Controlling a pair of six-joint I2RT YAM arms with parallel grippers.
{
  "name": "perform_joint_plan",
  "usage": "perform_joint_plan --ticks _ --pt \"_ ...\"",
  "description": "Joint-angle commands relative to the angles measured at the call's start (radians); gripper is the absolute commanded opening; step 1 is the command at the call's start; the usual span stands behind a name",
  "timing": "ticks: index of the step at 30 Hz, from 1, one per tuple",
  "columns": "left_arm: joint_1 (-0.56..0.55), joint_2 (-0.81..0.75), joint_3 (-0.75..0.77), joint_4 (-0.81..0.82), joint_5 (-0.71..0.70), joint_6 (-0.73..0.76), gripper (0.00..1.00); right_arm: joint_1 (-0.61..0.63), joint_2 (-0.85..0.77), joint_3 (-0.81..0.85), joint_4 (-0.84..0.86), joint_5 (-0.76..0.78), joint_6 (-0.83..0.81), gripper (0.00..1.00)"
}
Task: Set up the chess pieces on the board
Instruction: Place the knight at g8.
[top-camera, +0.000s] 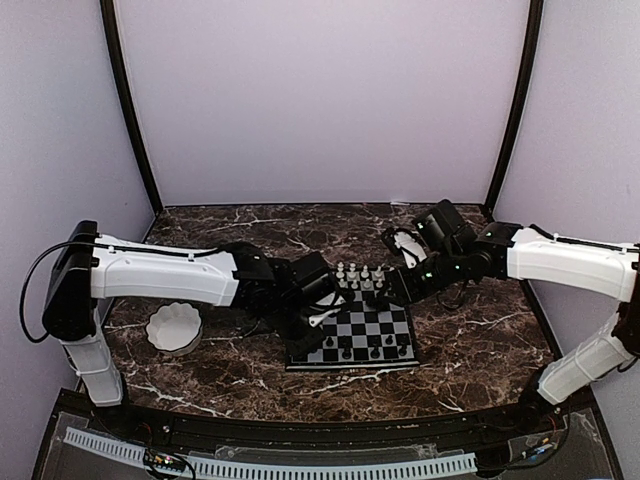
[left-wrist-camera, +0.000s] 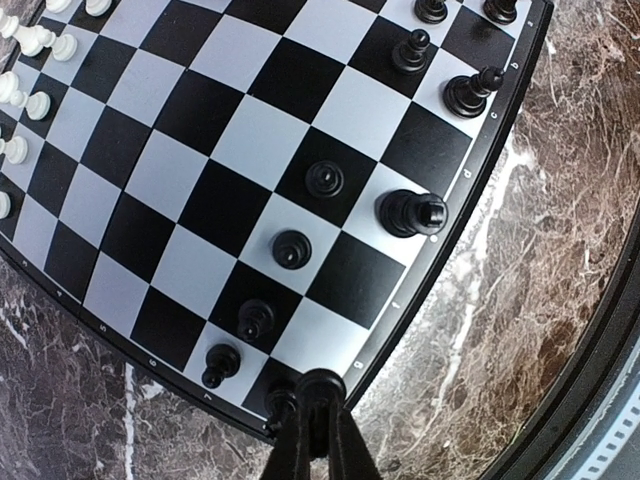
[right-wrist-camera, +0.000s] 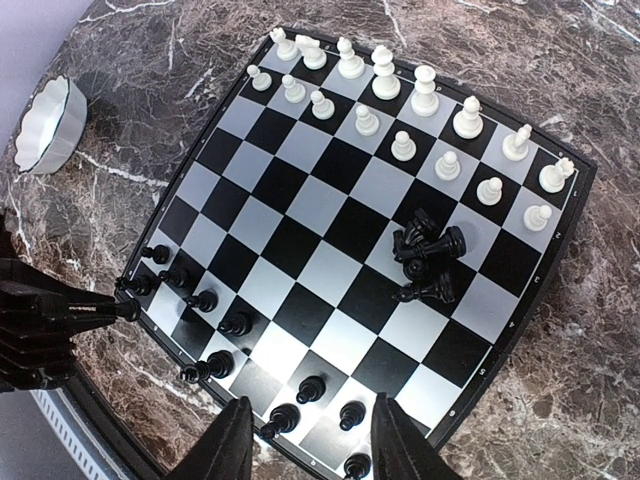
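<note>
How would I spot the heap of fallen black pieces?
Find the chessboard on the marble table. White pieces line one edge, black pieces the opposite. The heap lies between, nearer white: black pieces tumbled across each other, not standing in rows.

From above, the chess pieces (top-camera: 362, 277) were too small to tell one kind from another, and the left gripper (top-camera: 300, 340) was dark against the board (top-camera: 385, 340), so its fingertips could not be made out. The right gripper (top-camera: 392, 288) stood in front of the board's far right corner. In the left wrist view the picture's edges cut off much of the board, and the closed fingers (left-wrist-camera: 295, 440) half hid a black piece (left-wrist-camera: 283, 400); whether they touched it could not be told. In the right wrist view the bottom edge cut off the right gripper's fingers (right-wrist-camera: 230, 445), and the heaped black pieces (right-wrist-camera: 428, 255) overlapped too much to name.
</note>
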Motion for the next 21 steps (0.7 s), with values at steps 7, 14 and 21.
perform_joint_plan --ticks 7,14,21 --pt "-0.004 0.03 0.026 0.006 0.02 -0.019 0.0 -0.005 -0.019 -0.003 0.02 0.005 0.004 0.42" --pt "-0.004 0.048 0.032 0.013 0.03 -0.026 0.0 -0.005 -0.019 -0.001 0.014 0.002 -0.001 0.42" --pt "-0.004 0.061 0.033 0.018 0.038 -0.031 0.0 -0.005 -0.016 0.006 0.008 0.004 -0.005 0.42"
